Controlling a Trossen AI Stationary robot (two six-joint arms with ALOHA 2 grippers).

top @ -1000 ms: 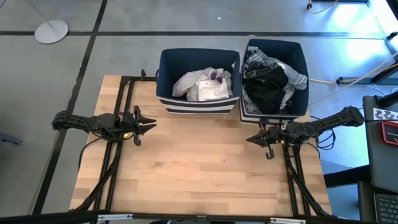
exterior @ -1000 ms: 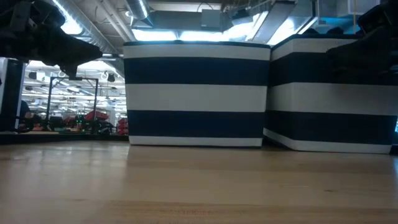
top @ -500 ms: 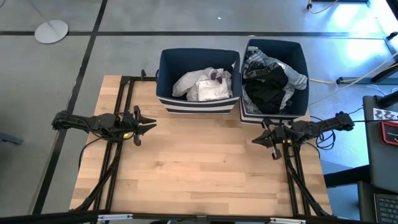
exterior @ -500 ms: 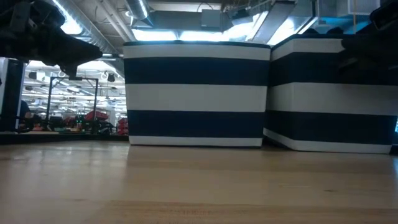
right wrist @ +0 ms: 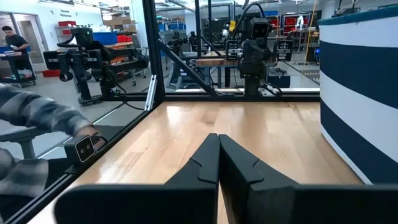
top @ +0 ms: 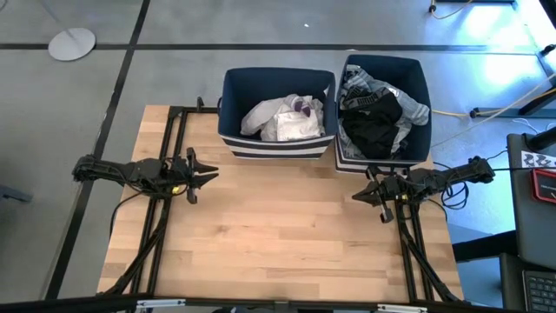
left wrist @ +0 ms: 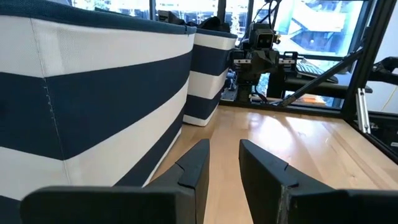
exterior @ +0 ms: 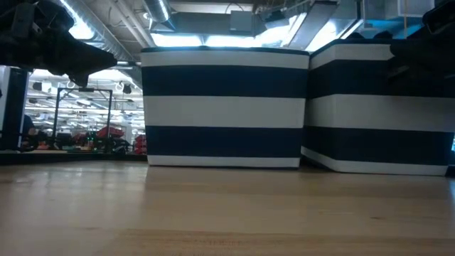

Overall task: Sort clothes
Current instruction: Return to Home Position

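Two navy bins with white stripes stand side by side at the table's far edge. The left bin (top: 276, 113) holds white pieces (top: 285, 122). The right bin (top: 383, 109) holds black and grey items (top: 373, 117). No garment lies on the wooden table top (top: 278, 235). My left gripper (top: 211, 175) hovers over the table's left part, near the left bin's near corner; it is open a little and empty (left wrist: 224, 158). My right gripper (top: 358, 196) hovers near the right bin's near side, shut and empty (right wrist: 219, 149).
The bins' striped walls (exterior: 224, 107) (exterior: 377, 107) close off the far side. Black frame rails (top: 169, 200) (top: 408, 235) run along the table's left and right sides. A sleeve and hand (right wrist: 50, 121) show just beyond the table's edge in the right wrist view.
My right gripper has drawn back a little toward the table's right edge and then stopped, still shut. The clothes in the bins have not moved.
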